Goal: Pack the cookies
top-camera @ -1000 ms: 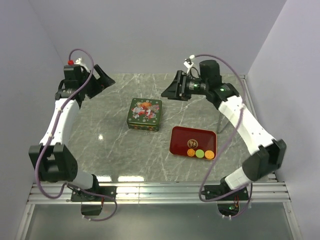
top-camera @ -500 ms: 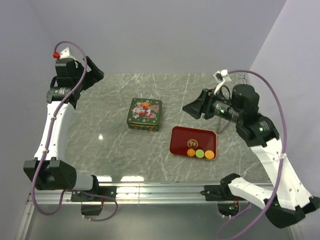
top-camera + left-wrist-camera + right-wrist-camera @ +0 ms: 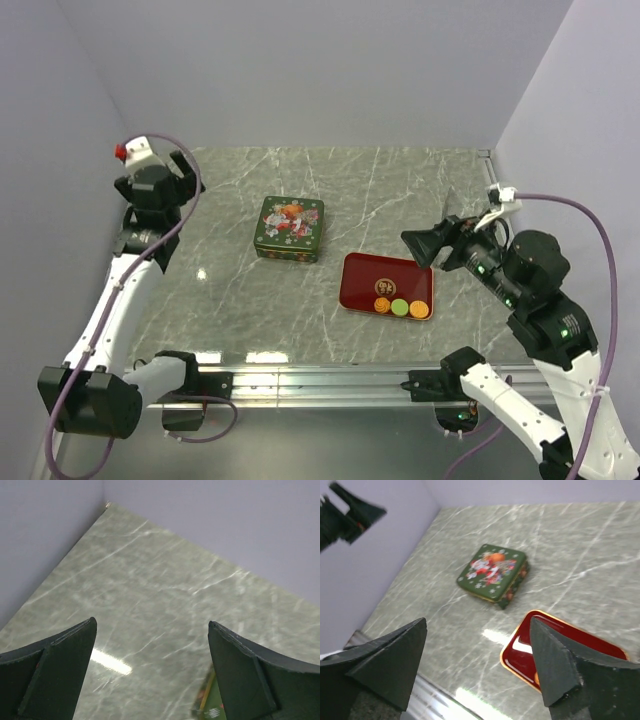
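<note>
Three round cookies, orange [image 3: 382,304], green [image 3: 400,308] and orange [image 3: 420,310], lie in a row at the near edge of a red tray [image 3: 400,272]. A brownish round mark sits just behind them. A closed green tin [image 3: 290,228] with a Santa and snowflake lid stands left of the tray. My left gripper [image 3: 160,172] is open and empty, raised at the far left, well away from the tin. My right gripper [image 3: 425,245] is open and empty, raised above the tray's right end. In the right wrist view its fingers [image 3: 479,621] frame the tin [image 3: 494,571] and the tray [image 3: 555,640].
The marble table [image 3: 230,290] is walled on the left, back and right. A metal rail [image 3: 320,378] runs along its near edge. The left wrist view [image 3: 152,622] shows bare marble, the far left corner and a corner of the tin [image 3: 210,705].
Both arms have drawn back. The right gripper moved from behind the tray to the right, over the tray's right end. The left gripper turned and came slightly nearer. Tin, tray and cookies have not moved.
</note>
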You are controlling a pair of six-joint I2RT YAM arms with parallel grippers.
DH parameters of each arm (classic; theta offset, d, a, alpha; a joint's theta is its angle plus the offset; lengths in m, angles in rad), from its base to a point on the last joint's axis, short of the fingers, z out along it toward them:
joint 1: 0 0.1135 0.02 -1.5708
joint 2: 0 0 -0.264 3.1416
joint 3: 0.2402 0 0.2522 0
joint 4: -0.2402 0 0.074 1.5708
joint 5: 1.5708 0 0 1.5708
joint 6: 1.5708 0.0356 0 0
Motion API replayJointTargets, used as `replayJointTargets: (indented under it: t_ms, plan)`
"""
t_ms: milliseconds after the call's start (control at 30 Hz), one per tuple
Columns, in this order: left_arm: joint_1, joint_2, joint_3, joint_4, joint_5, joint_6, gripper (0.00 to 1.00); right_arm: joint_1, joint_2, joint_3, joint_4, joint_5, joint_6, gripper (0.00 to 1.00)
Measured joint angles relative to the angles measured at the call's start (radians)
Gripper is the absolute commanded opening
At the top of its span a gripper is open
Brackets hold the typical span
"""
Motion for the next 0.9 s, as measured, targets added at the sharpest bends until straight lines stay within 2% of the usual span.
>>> replayJointTargets:
  t_ms: [133, 367, 500, 633, 900]
  plan:
    - [0.001, -0.05, -0.204, 0.096, -0.028, 0.013, 0.97, 0.0, -0.084, -0.095, 0.029, 0.042, -0.003, 0.95]
    - [0.002, -0.278, -0.63, 0.391, 0.023, 0.071, 0.98, 0.0, -0.245, -0.277, 0.107, 0.059, -0.002, 0.97]
    - [0.002, -0.306, -0.799, 0.553, 0.032, 0.116, 0.99, 0.0, -0.298, -0.368, 0.162, 0.104, -0.01, 0.98]
    - [0.01, -0.26, -0.912, 0.737, 0.05, 0.141, 0.99, 0.0, -0.314, -0.448, 0.178, 0.15, -0.042, 0.98]
    - [0.028, 0.076, -0.928, 1.107, 0.081, 0.178, 1.0, 0.0, -0.314, -0.575, 0.307, 0.194, -0.018, 1.0]
